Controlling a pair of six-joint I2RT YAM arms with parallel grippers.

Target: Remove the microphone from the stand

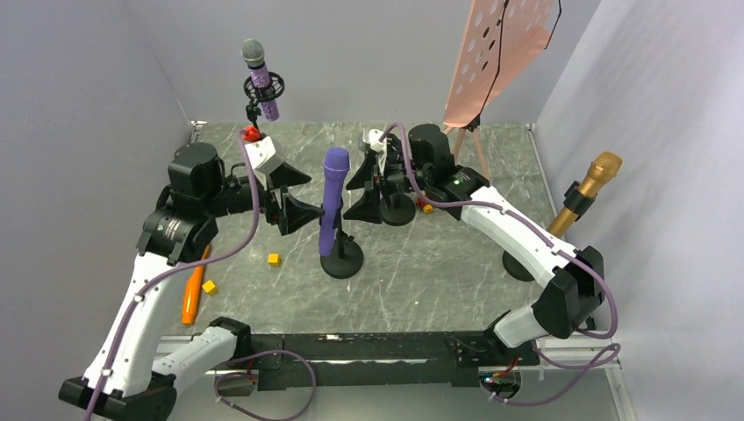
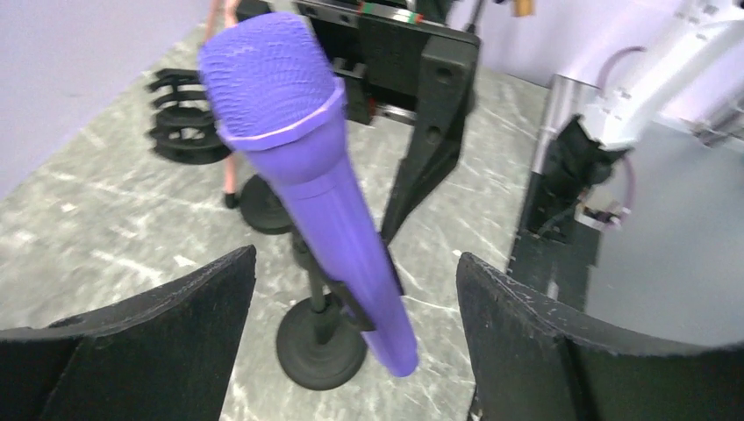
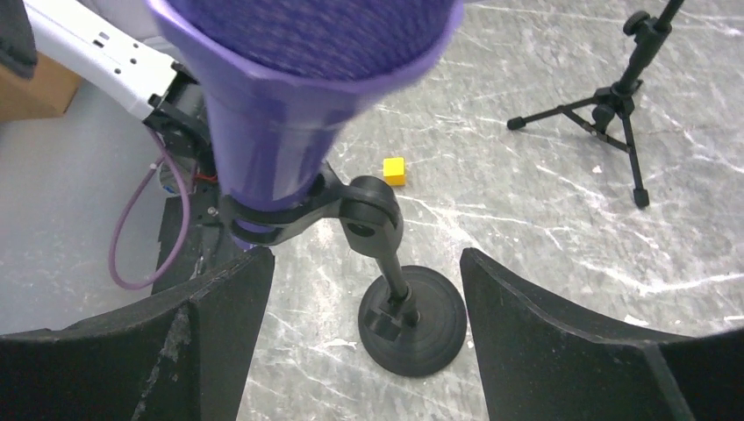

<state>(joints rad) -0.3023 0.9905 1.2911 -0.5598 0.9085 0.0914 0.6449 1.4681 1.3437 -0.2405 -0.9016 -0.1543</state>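
The purple microphone (image 1: 333, 200) stands tilted in the clip of a short black stand with a round base (image 1: 342, 261) in the middle of the table. My left gripper (image 1: 294, 195) is just left of it and open. In the left wrist view the microphone (image 2: 307, 167) runs between the two black fingers (image 2: 158, 342) without touching either, above the stand base (image 2: 320, 351). My right gripper (image 1: 373, 189) is open on the microphone's right side. Its wrist view shows the microphone head (image 3: 289, 96), the clip (image 3: 307, 215) and the base (image 3: 412, 329), with nothing between the fingers.
A second microphone (image 1: 260, 79) sits on a tripod at the back left and a gold one (image 1: 586, 191) at the right wall. A pink music stand (image 1: 496, 57) is behind. Another round base (image 1: 399, 209), yellow cubes (image 1: 274, 259) and an orange marker (image 1: 193, 285) lie on the table.
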